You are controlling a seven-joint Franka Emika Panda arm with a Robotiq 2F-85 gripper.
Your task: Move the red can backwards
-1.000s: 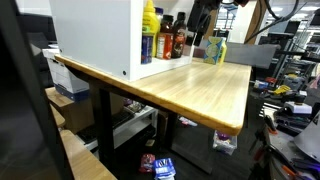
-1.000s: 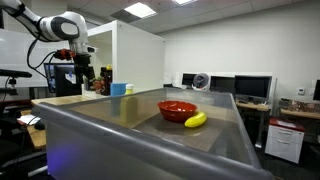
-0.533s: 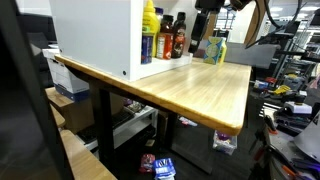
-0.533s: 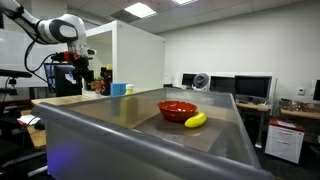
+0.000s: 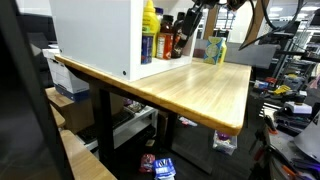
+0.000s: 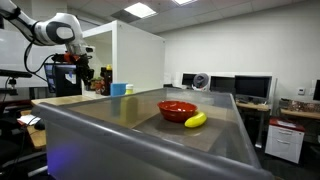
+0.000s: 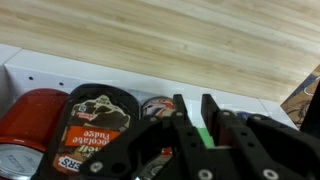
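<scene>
The red can (image 5: 179,45) is red-orange. There is a yellow bottle (image 5: 148,18) and a dark brown bottle (image 5: 166,38). The table (image 5: 190,85) has pale wood grain; the tool (image 7: 194,108) is black.

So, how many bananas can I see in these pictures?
1. The banana lies beside the red bowl in an exterior view. More could be hidden inside the bowl or behind it.
</scene>
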